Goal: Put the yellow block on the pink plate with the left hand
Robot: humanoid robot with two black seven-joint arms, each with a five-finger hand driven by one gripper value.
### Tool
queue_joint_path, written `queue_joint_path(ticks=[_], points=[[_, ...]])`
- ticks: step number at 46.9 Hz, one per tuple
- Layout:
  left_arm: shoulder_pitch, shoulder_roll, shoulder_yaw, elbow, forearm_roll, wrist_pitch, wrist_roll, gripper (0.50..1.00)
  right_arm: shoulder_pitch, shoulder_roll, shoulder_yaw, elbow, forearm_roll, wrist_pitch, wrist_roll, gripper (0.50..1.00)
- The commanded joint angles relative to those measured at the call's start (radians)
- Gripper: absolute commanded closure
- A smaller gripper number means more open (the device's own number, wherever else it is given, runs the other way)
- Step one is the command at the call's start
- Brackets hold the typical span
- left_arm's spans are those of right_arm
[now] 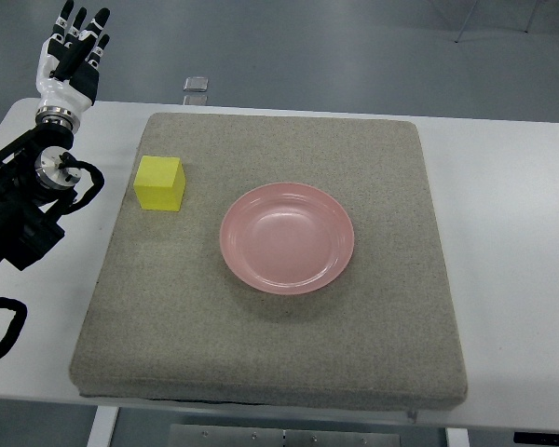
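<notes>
Right now I see one yellow block (160, 182), a clean-edged cube, sitting flat on the grey mat (270, 354) and touching nothing else. At its 3 o'clock, a little lower and near but apart from it, lies one pink plate (287, 238), round, shallow and bare. My left hand (71, 54) is up at the block's 10 o'clock, off the mat, beyond the far edge of the white surface (512, 233); its fingers are stretched out straight and released, holding nothing. One small clear object (196, 85) lies past the surface's far edge.
</notes>
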Motion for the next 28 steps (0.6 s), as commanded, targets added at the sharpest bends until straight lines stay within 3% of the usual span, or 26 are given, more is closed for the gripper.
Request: queue_joint_path(ticks=[1,28], points=[[0.0,0.0,0.0,0.0,0.003,0.0,0.0,0.508,0.0,0.0,0.0,0.0,0.0,0.0,0.0,0.576],[0.002,0.008,0.013,-0.046,-0.008,0.015,-0.003,0.506,0.0,0.0,0.0,0.0,0.0,0.0,0.0,0.576]])
